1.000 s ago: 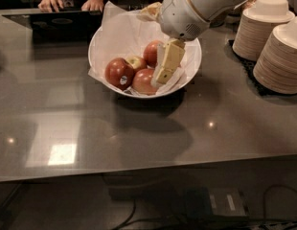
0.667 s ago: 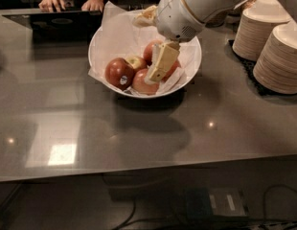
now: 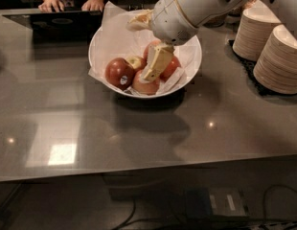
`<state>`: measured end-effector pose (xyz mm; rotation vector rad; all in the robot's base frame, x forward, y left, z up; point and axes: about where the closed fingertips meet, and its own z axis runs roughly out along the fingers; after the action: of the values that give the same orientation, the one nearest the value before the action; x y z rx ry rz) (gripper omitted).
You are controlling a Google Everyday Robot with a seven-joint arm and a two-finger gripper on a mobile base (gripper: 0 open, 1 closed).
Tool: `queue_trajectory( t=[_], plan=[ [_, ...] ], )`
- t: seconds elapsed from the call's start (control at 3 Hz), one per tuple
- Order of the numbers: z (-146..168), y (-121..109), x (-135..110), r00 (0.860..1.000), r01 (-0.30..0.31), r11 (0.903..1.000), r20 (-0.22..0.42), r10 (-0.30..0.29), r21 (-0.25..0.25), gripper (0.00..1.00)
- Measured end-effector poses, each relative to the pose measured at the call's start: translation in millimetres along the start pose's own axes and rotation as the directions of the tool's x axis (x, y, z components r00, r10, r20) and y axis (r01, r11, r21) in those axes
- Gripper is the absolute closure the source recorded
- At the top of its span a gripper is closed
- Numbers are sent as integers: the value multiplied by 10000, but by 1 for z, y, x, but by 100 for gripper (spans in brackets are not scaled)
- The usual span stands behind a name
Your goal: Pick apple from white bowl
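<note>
**One hand inside the white bowl: approach step of the pick**

The hand [image 3: 151, 74] hangs low inside the white bowl [image 3: 192, 71], which stands on the grey desk [image 3: 139, 138] and is lined with crinkled white paper. Its tip sits over a lighter orange-red apple [image 3: 144, 86] at the near side of the bowl. The hand is open, and no fruit appears lifted.

The target apple [image 3: 119, 73], the darkest red one, bearing a small white sticker, lies just beside the hand, on the side away from the stacks of paper bowls [image 3: 278, 56]. A small yellow-green apple [image 3: 136, 61] rests between the target and the hand.

By this arrangement the hand seems still unaligned, the grasp not yet made. The next move would call for a short sideways shift toward the stickered apple, then a descent around it without nudging its neighbours or snagging the paper.
</note>
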<state>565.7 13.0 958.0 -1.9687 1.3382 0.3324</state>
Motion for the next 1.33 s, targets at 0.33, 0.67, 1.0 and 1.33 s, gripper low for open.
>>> queue_trajectory(
  t=[0.33,0.67,1.0,1.33],
  plan=[
    [11,-3,1,9982,366,9992,490,-357,-180,26],
    [22,-4,0,9930,581,9971,1059,-526,-491,28],
    [33,-4,-2,9860,755,9934,1548,-615,-858,28],
    [42,-6,0,9824,899,9893,1737,-691,-1149,28]
  ],
)
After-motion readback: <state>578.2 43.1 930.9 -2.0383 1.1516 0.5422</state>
